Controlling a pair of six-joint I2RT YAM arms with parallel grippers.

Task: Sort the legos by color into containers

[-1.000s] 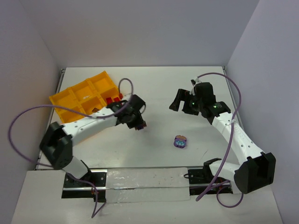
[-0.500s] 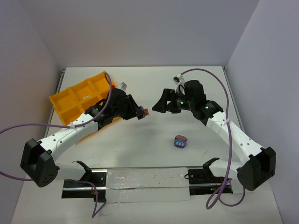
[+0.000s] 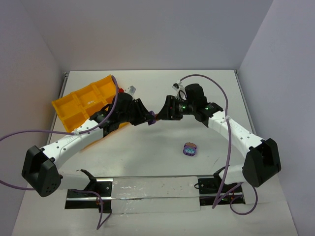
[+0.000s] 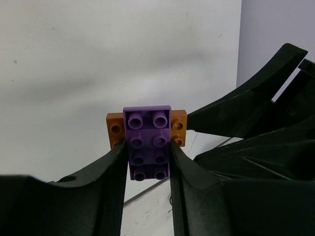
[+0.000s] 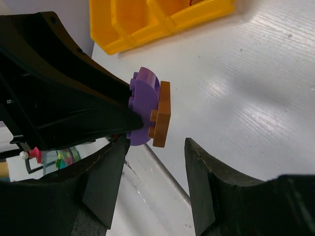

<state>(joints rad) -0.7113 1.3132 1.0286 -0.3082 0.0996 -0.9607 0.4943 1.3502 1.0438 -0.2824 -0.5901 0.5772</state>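
Note:
My left gripper [image 3: 149, 118] [image 4: 147, 146] is shut on a purple lego with an orange plate [image 4: 147, 140] [image 3: 152, 118] [image 5: 149, 107], held in the air over the middle of the table. Facing it from the right, my right gripper [image 3: 165, 112] [image 5: 156, 143] is open. Its jaws stand on either side of the orange end, with a gap showing to each. A second purple lego with light-blue bits [image 3: 190, 149] lies on the table, nearer and to the right. The yellow-orange tray of containers [image 3: 74, 103] [image 5: 128, 24] sits at the far left, with a red bit [image 3: 120, 91] at its right edge.
A metal rail with a clear plate [image 3: 147, 189] runs along the near edge between the arm bases. Purple cables [image 3: 19, 132] loop off both arms. Walls close in the table at the left, back and right.
Both arms swung to the middle and now meet tip to tip. The left carried the purple-and-orange lego up and rightwards. The right gripper's jaws narrowed around its orange end.

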